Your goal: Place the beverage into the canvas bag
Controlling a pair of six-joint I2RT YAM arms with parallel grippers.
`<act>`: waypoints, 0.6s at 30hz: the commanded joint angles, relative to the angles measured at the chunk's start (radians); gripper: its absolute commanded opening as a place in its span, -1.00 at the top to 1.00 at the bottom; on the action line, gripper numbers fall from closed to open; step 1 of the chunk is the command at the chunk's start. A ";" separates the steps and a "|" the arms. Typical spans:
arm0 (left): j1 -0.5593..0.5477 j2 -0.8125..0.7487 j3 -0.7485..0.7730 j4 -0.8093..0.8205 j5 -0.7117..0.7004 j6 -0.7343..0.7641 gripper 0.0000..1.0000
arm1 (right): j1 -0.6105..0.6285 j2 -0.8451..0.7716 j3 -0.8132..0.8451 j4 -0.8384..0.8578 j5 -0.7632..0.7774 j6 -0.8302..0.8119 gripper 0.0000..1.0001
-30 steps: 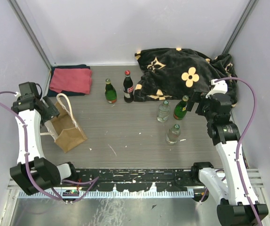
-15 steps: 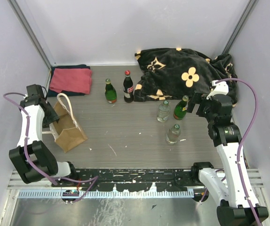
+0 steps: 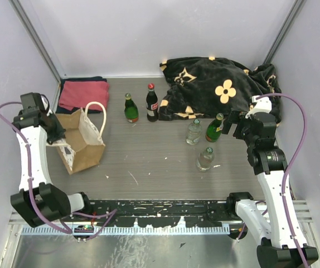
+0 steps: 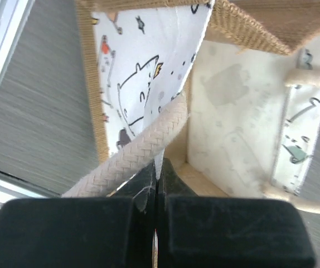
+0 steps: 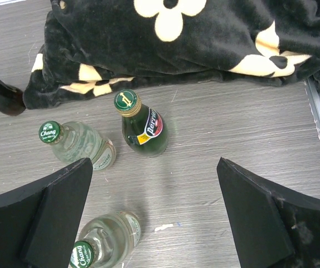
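Observation:
The canvas bag (image 3: 83,146) stands at the left of the table, its mouth open and one cream handle (image 3: 97,118) arching over its right side. My left gripper (image 3: 57,135) is shut on the bag's left rim. In the left wrist view the jaws (image 4: 159,164) pinch the thin printed lining, and the rope handle (image 4: 143,149) lies across one finger. Several beverage bottles stand upright: a green Perrier (image 5: 143,125), two clear ones (image 5: 77,146) (image 5: 105,241), a green one (image 3: 130,109) and a dark one (image 3: 152,103). My right gripper (image 5: 153,162) hangs open above the table beside the Perrier, empty.
A folded red towel (image 3: 83,94) lies on a dark cloth at the back left. A black flowered blanket (image 3: 216,86) is heaped at the back right. Walls close in left and right. A metal rail (image 3: 165,215) runs along the near edge.
My left gripper has shut on the bag's rim. The bag now stands wider open, its handle swung to the right. The right arm has barely moved.

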 commanded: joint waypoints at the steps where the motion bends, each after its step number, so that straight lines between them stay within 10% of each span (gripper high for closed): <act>1: -0.040 -0.070 0.127 -0.114 0.090 0.048 1.00 | -0.004 0.006 0.038 0.030 0.000 -0.011 -1.00; 18: -0.437 -0.108 0.130 -0.118 0.190 -0.191 1.00 | -0.004 0.005 0.029 0.038 -0.011 -0.014 -1.00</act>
